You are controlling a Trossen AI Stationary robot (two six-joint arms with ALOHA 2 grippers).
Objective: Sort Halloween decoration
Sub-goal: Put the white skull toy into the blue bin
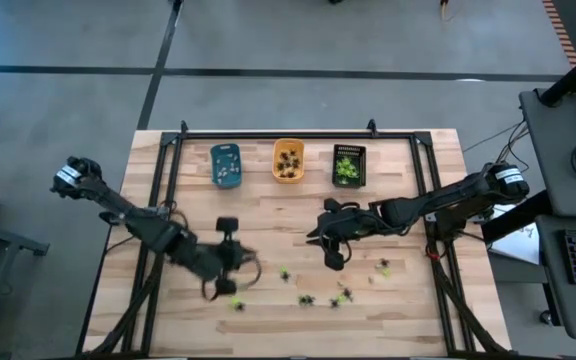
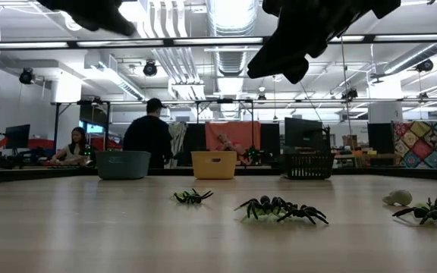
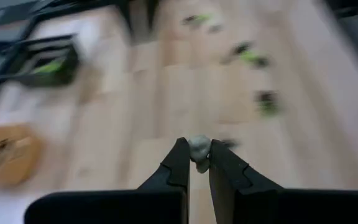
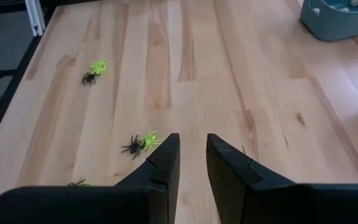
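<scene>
The Halloween decoration is a scatter of tiny plastic spiders on the wooden table, black and yellow-green [image 1: 306, 298] [image 4: 138, 144] [image 2: 279, 208]. One pale piece [image 2: 397, 198] lies at the near right. My left gripper [image 1: 240, 268] [image 3: 197, 157] is raised over the table's near left, shut on a small pale figure [image 3: 197, 147]. My right gripper [image 1: 316, 238] [image 4: 192, 149] hangs open over the table's middle, above the spiders, with nothing between its fingers. My left gripper pinches the small pale figure [image 3: 198, 150] between its two fingers, at their free ends. The fingers slant down toward the table. The figure is lifted clear of the wood; which part of it is gripped is too blurred to tell.
Three small trays stand in a row at the far edge: blue [image 1: 226, 166], orange [image 1: 288, 161] and black [image 1: 349, 165], each with figures in it. A black frame [image 1: 268, 135] runs round the table's back and sides. People are in the room beyond [image 2: 149, 136].
</scene>
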